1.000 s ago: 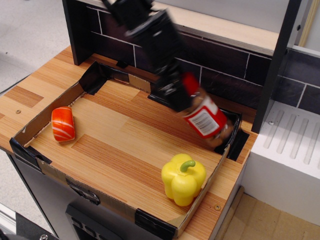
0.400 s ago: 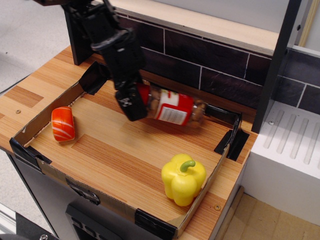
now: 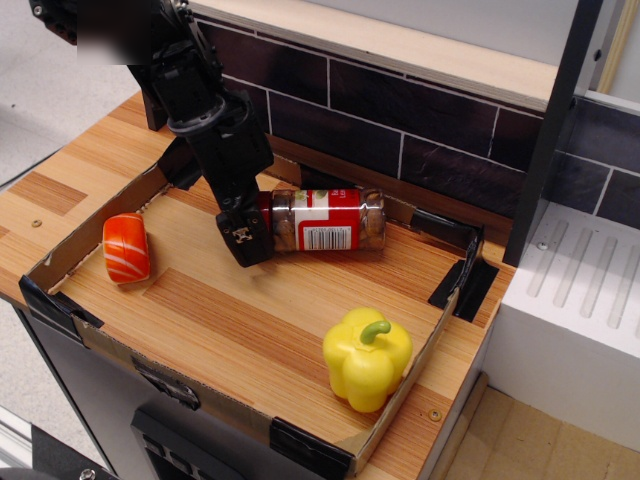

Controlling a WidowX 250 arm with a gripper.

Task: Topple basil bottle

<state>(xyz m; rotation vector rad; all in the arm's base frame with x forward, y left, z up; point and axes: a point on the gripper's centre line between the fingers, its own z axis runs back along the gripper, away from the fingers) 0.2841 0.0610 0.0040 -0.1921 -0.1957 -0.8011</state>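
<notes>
The basil bottle point(image 3: 330, 220) lies on its side on the wooden floor of the cardboard tray point(image 3: 118, 349), towards the back. Its clear body shows brownish contents and a red-and-white label with the barcode facing up. Its lid end points left and is hidden behind my gripper point(image 3: 250, 232). The black gripper reaches down from the upper left and looks closed on that lid end, low over the tray floor.
A yellow pepper point(image 3: 367, 357) stands at the tray's front right corner. An orange salmon sushi piece point(image 3: 126, 248) lies at the left wall. A dark tiled wall point(image 3: 420, 125) runs behind. A black post point(image 3: 553, 130) and a white rack point(image 3: 590, 290) stand at the right.
The gripper swung left and down with the bottle. The bottle went from tilted in the air at the back right to lying flat on the tray floor.
</notes>
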